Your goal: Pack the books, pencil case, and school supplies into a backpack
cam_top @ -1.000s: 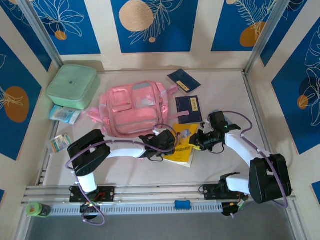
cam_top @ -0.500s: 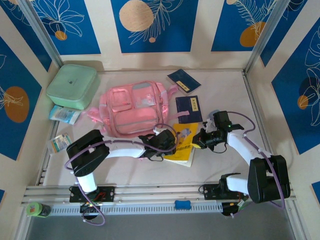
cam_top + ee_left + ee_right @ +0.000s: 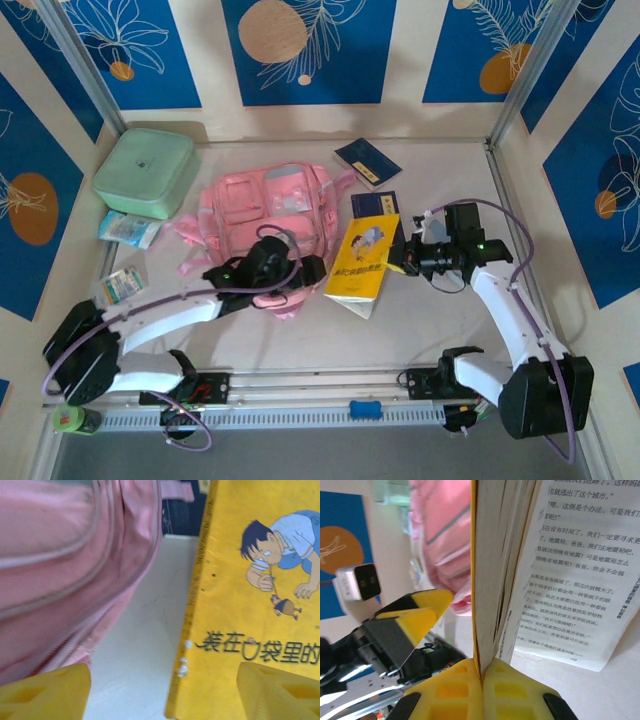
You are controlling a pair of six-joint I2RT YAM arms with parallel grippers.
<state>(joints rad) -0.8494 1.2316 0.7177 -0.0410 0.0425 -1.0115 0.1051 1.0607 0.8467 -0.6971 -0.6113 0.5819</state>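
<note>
The soft, quilted pink backpack lies flat on the pale table, straps trailing toward the near edge. There are three thin paperbacks. One large yellow book with a glossy cartoon cover sits just right of the backpack, its long axis running far to near and its top toward the far wall. Two navy books lie beyond it, one apart near the far wall, the other partly hidden behind the yellow one. The right hand pinches the yellow book's right edge between closed yellow fingers, and printed pages fan loose. The left hand is spread open between backpack and book, gripping nothing. One rounded mint-green box sits far left.
</note>
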